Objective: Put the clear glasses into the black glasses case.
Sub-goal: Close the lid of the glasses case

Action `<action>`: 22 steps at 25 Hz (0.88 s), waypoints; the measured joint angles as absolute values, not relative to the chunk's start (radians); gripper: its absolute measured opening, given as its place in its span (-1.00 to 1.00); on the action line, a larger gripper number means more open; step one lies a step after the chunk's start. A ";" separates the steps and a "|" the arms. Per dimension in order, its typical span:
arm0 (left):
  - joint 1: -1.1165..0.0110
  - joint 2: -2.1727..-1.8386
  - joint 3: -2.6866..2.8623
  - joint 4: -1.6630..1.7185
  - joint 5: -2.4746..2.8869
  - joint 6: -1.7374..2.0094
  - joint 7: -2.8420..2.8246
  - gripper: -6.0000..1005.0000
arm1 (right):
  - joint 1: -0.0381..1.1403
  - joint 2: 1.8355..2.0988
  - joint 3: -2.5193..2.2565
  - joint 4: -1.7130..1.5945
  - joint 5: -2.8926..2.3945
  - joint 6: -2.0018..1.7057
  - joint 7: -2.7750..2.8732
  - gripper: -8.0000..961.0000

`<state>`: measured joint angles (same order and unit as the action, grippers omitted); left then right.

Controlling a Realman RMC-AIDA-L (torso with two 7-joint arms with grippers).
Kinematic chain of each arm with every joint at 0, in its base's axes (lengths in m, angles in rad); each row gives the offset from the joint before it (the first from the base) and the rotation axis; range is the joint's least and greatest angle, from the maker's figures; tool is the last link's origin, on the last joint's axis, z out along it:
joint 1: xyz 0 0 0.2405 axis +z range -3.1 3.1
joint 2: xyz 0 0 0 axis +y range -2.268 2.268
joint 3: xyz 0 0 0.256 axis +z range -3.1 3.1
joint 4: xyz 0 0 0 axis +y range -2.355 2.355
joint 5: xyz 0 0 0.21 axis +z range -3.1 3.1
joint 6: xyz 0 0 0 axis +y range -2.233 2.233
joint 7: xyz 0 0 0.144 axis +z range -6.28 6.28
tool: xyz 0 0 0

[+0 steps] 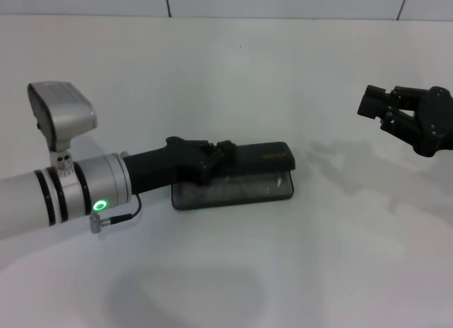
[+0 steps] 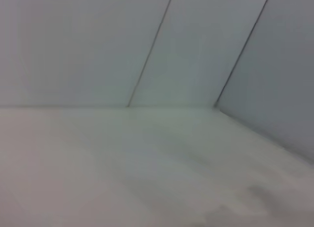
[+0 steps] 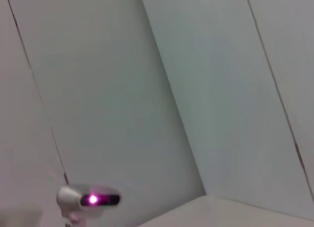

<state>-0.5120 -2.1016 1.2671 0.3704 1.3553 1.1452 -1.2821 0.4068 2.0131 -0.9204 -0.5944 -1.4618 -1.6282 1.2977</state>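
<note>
The black glasses case point(image 1: 263, 156) lies on the white table in the middle of the head view, its black lid raised along the far side. In front of the lid is the grey lower tray point(image 1: 233, 190), with a glassy sheen that looks like the clear glasses point(image 1: 279, 183) lying in it. Their outline is hard to make out. My left gripper point(image 1: 211, 158) reaches in from the left and has its fingers at the middle of the lid. My right gripper point(image 1: 377, 112) hangs nearly closed above the table, far right of the case, holding nothing.
The white table point(image 1: 233, 73) runs back to a tiled wall point(image 1: 283, 1). The left wrist view shows only table and wall point(image 2: 147, 50). In the right wrist view, a small device with a pink light point(image 3: 91, 200) sits before the wall.
</note>
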 joint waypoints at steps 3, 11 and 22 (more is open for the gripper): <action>-0.500 -2.098 1.267 0.409 1.308 1.247 -1.284 -0.83 | 0.413 2.013 -0.920 -0.594 -1.468 -1.621 1.298 -0.58; -0.419 -2.094 1.267 0.604 1.262 1.353 -1.277 -0.82 | 0.429 2.011 -0.920 -0.595 -1.472 -1.619 1.298 -0.58; -0.445 -2.094 1.267 0.544 1.276 1.330 -1.275 -0.80 | 0.430 2.012 -0.921 -0.594 -1.473 -1.613 1.285 -0.58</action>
<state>-0.4451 -2.0938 1.2671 0.5436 1.2762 1.3302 -1.2749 0.4296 2.0118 -0.9206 -0.5936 -1.4729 -1.6134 1.2854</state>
